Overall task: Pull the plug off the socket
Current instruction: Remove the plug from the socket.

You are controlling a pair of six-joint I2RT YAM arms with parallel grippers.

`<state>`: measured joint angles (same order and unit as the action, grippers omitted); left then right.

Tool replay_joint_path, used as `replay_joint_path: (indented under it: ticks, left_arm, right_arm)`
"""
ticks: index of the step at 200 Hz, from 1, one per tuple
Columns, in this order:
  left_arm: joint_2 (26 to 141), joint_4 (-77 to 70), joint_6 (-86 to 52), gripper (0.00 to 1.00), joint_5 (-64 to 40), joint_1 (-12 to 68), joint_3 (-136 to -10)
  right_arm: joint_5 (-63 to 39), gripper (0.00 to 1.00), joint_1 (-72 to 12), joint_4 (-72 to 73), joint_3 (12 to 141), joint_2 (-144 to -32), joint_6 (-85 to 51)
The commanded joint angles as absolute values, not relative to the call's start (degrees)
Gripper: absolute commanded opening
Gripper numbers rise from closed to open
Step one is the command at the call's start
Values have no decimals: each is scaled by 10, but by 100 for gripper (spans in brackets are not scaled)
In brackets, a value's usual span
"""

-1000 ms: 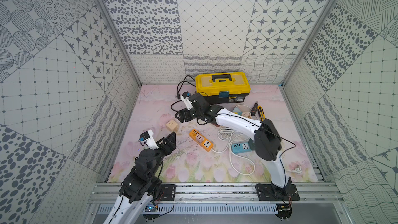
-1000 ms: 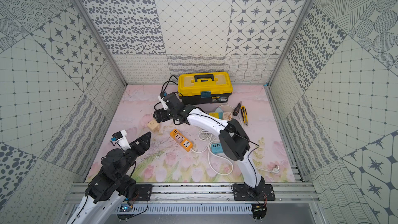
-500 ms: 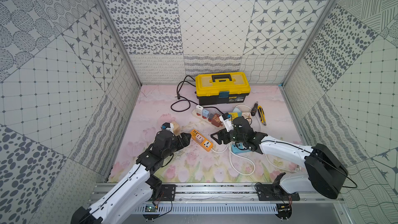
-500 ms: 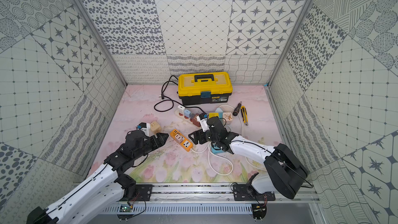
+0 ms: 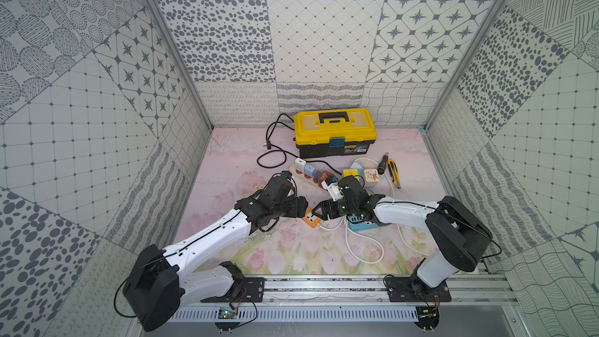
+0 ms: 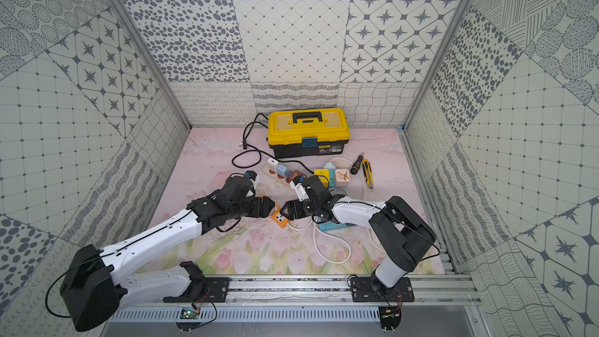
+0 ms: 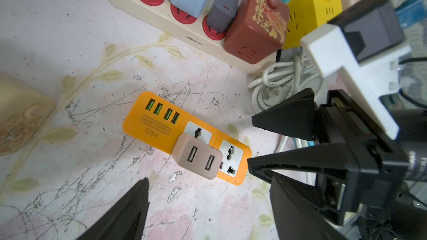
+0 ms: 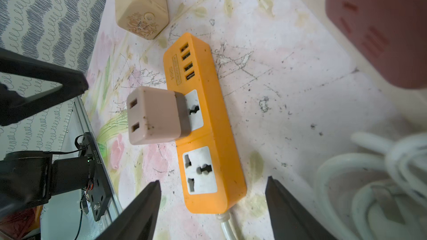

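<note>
The orange socket strip [image 5: 311, 221] lies flat on the counter [image 5: 227, 157], just below the centre in both top views. There the two tools cover most of it. Its long axis slants from upper left to lower right, and only the lower-right end shows clearly.

The left tool [image 5: 303, 212] reaches in from the lower left and the right tool [image 5: 319, 213] from the right. Their tips nearly meet over the strip.

The left wrist view shows the strip [image 7: 159, 121] whole. Its four green USB ports are at the end towards the beige cube [image 7: 20, 114]. The two white sockets are at the end towards the right tool [image 7: 249, 139], where the white cable [image 8: 225, 225] leaves.

The plug [image 7: 197, 155], a taupe block with two USB slots, sits in the socket nearer the USB ports. It stands straight out from the strip's face with its slotted end pointing away from the counter. The two slots lie side by side along the strip's length.

In the right wrist view the plug [image 8: 152, 116] is seated, and nothing touches it.

The left tool [image 7: 209, 180] is released. Its fingers are spread wide on either side of the plug and clear of it. The right tool [image 8: 212, 181] is also released, its fingers astride the strip's cable end with gaps on both sides.
</note>
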<state>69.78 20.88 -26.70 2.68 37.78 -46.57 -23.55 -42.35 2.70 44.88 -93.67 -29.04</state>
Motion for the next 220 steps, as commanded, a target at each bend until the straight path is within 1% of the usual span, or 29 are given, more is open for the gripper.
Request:
replay_joint_path:
  ticks: [1, 36, 56, 82, 138, 171, 187, 202, 220]
  left_arm:
    - [756, 291, -151, 84, 111, 405, -521]
    - [819, 331, -126, 77, 143, 409, -564]
    - [848, 343, -112, 75, 141, 411, -582]
    - [878, 351, -84, 68, 137, 412, -599]
    - [936, 358, -60, 63, 153, 412, -625]
    - [958, 359, -60, 59, 138, 412, -631]
    - [958, 357, -60, 56, 135, 412, -629]
    - [955, 354, -60, 54, 131, 413, -627]
    - [949, 349, -61, 48, 124, 412, -622]
  right_arm:
    - [-246, 75, -421, 39, 464, -948, -307]
    - [-240, 75, -419, 40, 459, -952, -317]
    - [-240, 75, -419, 40, 460, -958, -323]
    - [-238, 75, -419, 34, 462, -962, -324]
    - [-239, 73, -418, 25, 464, -967, -326]
    - [-235, 72, -418, 22, 468, -975, -329]
    - [-233, 69, -418, 20, 471, -983, -332]
    - [-234, 68, -418, 19, 476, -994, -336]
    - [-234, 66, -419, 21, 484, -1007, -343]
